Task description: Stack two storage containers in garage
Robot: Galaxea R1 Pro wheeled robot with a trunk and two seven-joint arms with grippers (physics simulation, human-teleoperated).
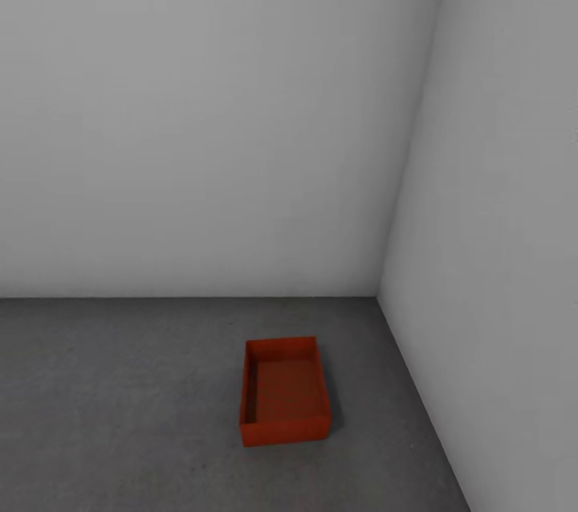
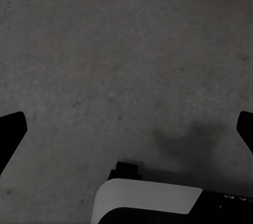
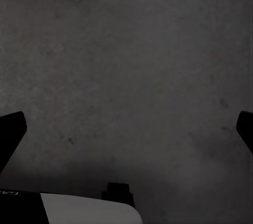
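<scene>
Two grippers hang open above the floor [image 1: 120, 400], and both hold nothing. On the left gripper [image 2: 126, 124] the dark fingers [image 2: 11, 132] stand wide apart at the sides of its wrist view, with bare grey concrete between them. The right gripper [image 3: 126, 124] looks the same, its fingers [image 3: 11, 129] spread wide. One red-orange container [image 1: 284, 392] sits upright on the floor, near the corner where two pale grey walls [image 1: 201, 111] meet. A strip of the container shows at the edge of each wrist view, well apart from the fingers.
</scene>
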